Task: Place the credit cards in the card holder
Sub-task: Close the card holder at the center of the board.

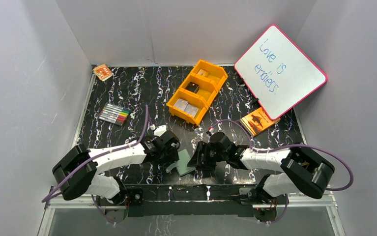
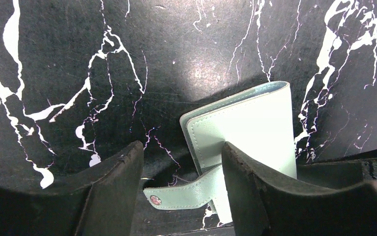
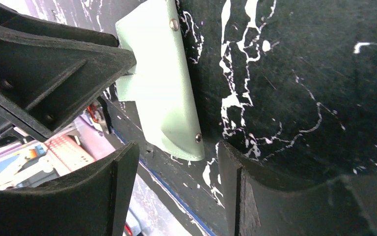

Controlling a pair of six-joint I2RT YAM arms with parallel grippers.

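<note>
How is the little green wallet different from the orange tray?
The card holder is pale green and flat; the tray is orange and walled. The card holder lies folded near the front edge of the table; the tray sits farther back. The tray's compartments hold cards; the card holder shows none. Both rest on the table.

**Top external view:** fixed high behind the arm bases [image 1: 134, 195], looking down on the whole black marbled table [image 1: 137, 88]. **Left and right wrist views:** very close, angled down at the table's near edge. All three share the pale green card holder [image 1: 184, 162].
</note>
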